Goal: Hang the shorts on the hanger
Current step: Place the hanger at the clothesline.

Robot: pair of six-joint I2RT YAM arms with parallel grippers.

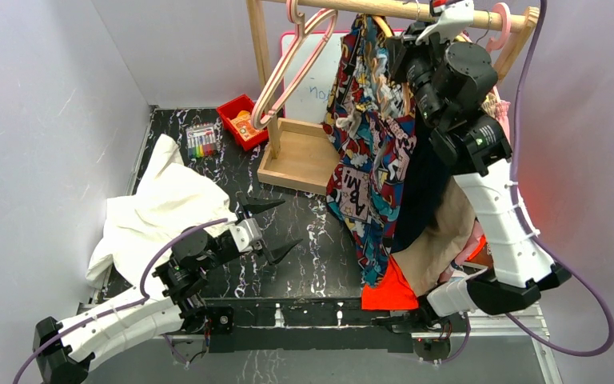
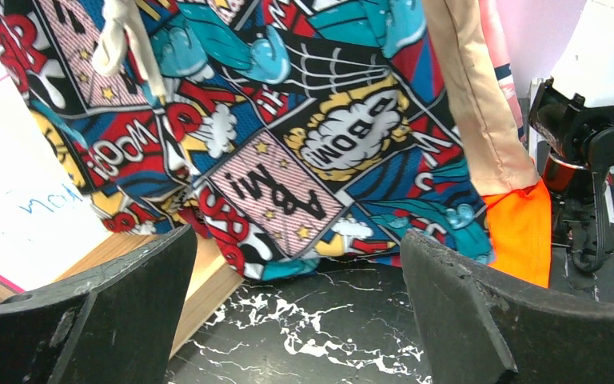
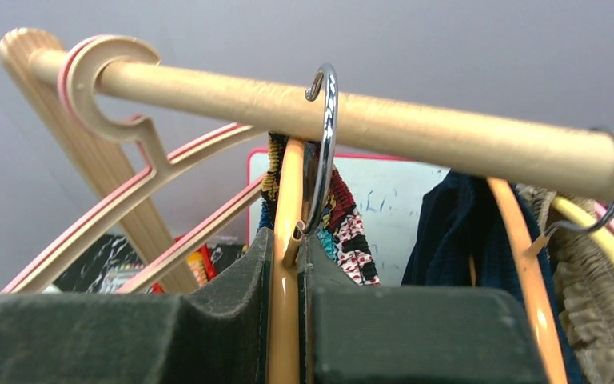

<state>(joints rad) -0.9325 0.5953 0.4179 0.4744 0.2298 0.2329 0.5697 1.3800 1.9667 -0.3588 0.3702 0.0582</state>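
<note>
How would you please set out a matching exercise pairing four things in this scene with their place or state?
Things:
1. shorts
2. hanger
3. left gripper
4. white cloth

Place or state:
A. heaped on the table, left side
B. open, holding nothing
C. hanging down, comic print showing
D. pinched in the right gripper

Pairs: 1-C, 2-D, 3-B, 4-A.

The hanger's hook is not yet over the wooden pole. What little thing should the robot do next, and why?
Probably hook the hanger over the rod with the right gripper. It is shut on the hanger, whose silver hook is still in front of the wooden rod, and the shorts hang from it. The left gripper is open and holds nothing.
</note>
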